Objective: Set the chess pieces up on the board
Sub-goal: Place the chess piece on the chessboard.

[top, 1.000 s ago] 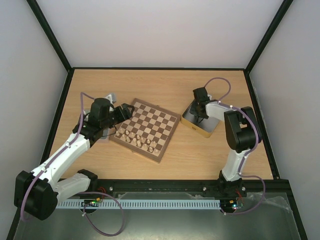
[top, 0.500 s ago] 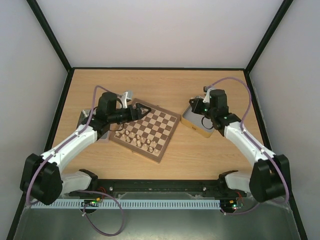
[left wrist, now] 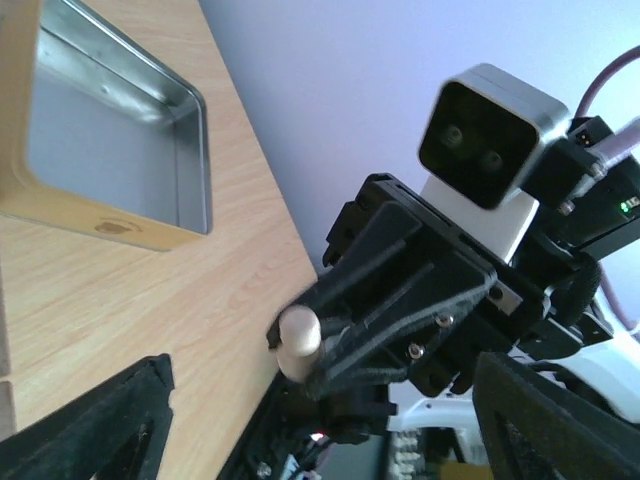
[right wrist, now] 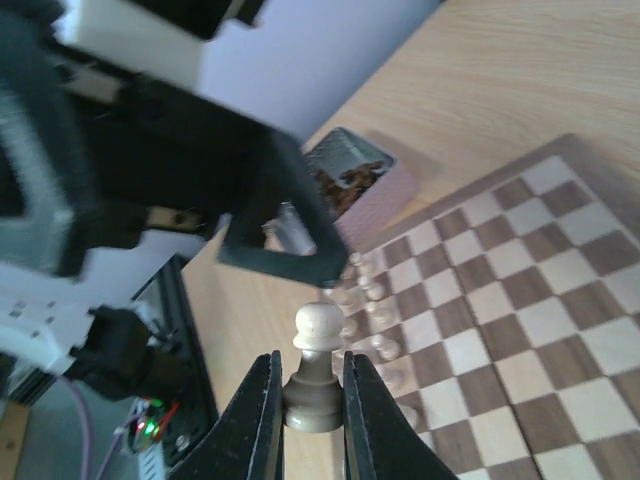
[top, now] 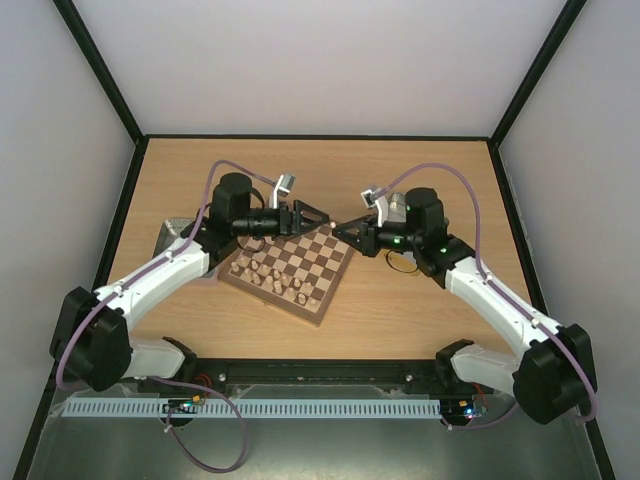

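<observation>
The board (top: pixel 312 262) lies at the table's middle, with several pale chess pieces (top: pixel 262 270) crowded along its left side. My right gripper (top: pixel 342 231) hovers over the board's far right corner, shut on a pale pawn (right wrist: pixel 318 372) clamped by its base between the fingers (right wrist: pixel 262 420). The left wrist view shows that same pawn (left wrist: pixel 298 341) sticking out of the right gripper. My left gripper (top: pixel 318 218) faces it from the left, a short way off, open and holding nothing. The board's squares (right wrist: pixel 520 300) lie below the held pawn.
A gold tin (left wrist: pixel 100 222) with a bare silver inside sits on the table beyond the right gripper. A silver tray (top: pixel 168 233) stands left of the board; the right wrist view shows dark pieces in this tray (right wrist: pixel 350 172). Black frame rails edge the table.
The right arm swung left from the gold tin to the board's far corner, carrying the pawn. The left gripper rose off the board's left side and moved right to face it.
</observation>
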`<state>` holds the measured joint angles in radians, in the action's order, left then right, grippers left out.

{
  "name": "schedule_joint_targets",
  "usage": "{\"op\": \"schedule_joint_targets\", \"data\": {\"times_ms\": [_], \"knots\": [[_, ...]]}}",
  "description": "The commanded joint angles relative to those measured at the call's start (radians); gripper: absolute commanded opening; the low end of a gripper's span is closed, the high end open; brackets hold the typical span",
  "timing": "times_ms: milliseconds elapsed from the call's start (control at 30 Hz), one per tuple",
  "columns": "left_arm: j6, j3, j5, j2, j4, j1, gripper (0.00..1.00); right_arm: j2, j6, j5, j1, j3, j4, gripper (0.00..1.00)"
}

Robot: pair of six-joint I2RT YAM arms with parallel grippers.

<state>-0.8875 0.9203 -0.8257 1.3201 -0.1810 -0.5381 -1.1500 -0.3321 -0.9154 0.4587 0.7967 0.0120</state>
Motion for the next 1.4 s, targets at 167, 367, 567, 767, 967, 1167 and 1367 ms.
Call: {"op": "schedule_joint_targets", "data": {"times_ms": [167,367,567,767,967,1167,1367], "knots": [[-0.065,0.015,-0.161,0.024,-0.058,-0.018,0.61,0.060,0.116,-0.164,0.037,0.001,-0.036,0.09],[-0.115,0.013,-0.179,0.042,-0.102,-0.036,0.42,0.055,0.137,-0.162,0.040,0.013,-0.064,0.08],[-0.084,0.020,-0.182,0.054,-0.078,-0.054,0.30,0.040,0.135,-0.140,0.040,0.018,-0.069,0.09],[-0.021,0.037,-0.168,0.058,-0.012,-0.066,0.15,0.032,0.128,-0.135,0.040,0.021,-0.067,0.09],[-0.003,0.036,-0.138,0.052,0.003,-0.065,0.03,0.042,0.105,-0.053,0.040,0.018,-0.062,0.23],[0.136,0.058,0.061,0.028,0.170,-0.048,0.03,0.125,0.049,0.092,0.040,-0.036,-0.013,0.62],[0.316,0.037,0.466,-0.032,0.314,-0.074,0.03,0.236,-0.063,0.496,0.040,-0.103,-0.018,0.68]]}}
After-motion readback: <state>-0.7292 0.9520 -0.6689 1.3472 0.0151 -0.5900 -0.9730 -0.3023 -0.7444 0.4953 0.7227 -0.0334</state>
